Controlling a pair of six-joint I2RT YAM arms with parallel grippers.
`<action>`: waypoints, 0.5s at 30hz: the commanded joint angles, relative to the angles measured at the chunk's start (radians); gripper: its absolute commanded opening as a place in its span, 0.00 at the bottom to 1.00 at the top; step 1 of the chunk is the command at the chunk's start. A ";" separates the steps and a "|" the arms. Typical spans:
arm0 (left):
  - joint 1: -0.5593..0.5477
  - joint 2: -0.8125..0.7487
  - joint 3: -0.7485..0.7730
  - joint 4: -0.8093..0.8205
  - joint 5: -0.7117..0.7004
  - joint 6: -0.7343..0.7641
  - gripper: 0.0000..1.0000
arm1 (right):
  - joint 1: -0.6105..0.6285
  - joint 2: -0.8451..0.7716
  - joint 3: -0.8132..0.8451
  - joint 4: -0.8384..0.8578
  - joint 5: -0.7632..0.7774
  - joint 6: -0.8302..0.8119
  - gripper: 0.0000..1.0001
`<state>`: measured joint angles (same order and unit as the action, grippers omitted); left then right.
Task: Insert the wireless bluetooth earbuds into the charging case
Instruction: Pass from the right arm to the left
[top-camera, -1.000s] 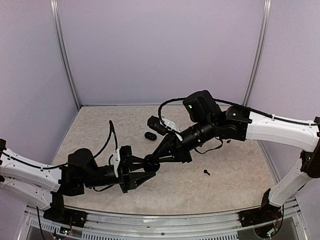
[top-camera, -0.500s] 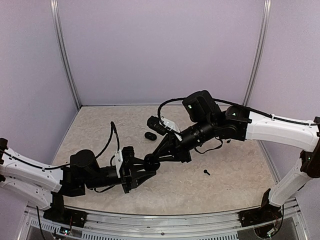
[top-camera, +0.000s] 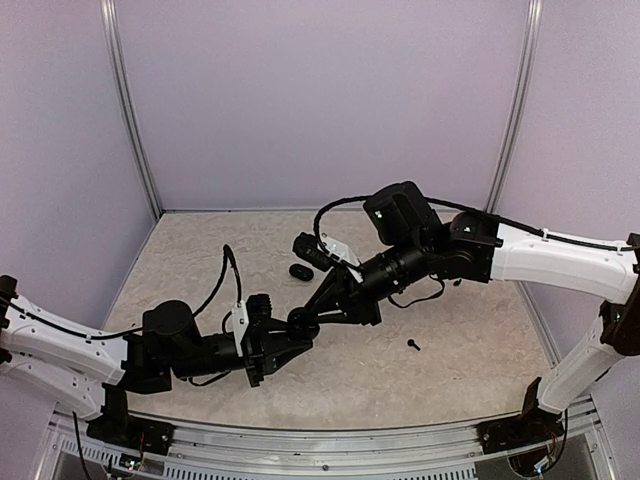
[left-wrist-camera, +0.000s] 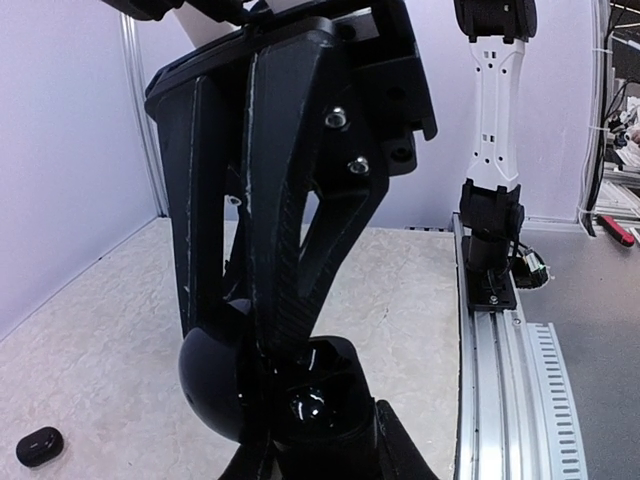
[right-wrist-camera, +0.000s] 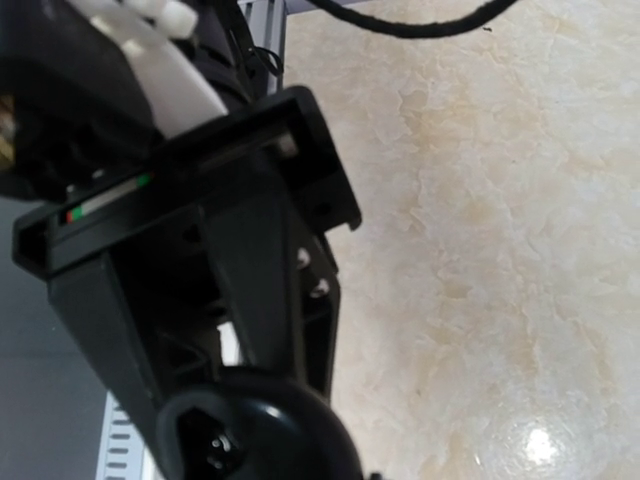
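Both of your grippers meet over the near-middle of the tabletop (top-camera: 470, 380), a little left of centre. The glossy black rounded thing pinched between them reads as the charging case (top-camera: 302, 322). Your left gripper (top-camera: 288, 338) has its jaws drawn in narrow on it from the near side. Your right gripper (top-camera: 314, 316) clamps it from the far side, jaws also close together. The fingers cover most of the case. The left wrist view shows only two dark, shiny bulges low in the frame, with the lower part cut off. The right wrist view shows just a black dome at the bottom edge. You cannot tell whether the case is open or closed, or what sits inside it. One earbud (top-camera: 413, 345) lies well apart on the tabletop, right of centre toward the near edge. A small black oval piece (top-camera: 300, 271) lies left of centre toward the far edge; it is too small to identify.
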<state>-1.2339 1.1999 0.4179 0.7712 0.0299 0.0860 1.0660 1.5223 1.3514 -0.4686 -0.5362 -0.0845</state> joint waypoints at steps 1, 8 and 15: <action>0.003 -0.001 0.015 0.038 -0.014 0.011 0.18 | 0.022 -0.023 0.009 0.019 -0.047 0.005 0.20; 0.002 -0.033 -0.011 0.040 0.006 0.056 0.14 | 0.009 -0.108 -0.045 0.115 -0.064 0.036 0.66; -0.003 -0.044 -0.023 0.056 0.046 0.113 0.13 | -0.067 -0.222 -0.160 0.248 -0.089 0.159 0.83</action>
<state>-1.2339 1.1778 0.4137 0.7780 0.0425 0.1452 1.0504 1.3663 1.2583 -0.3271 -0.5945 -0.0166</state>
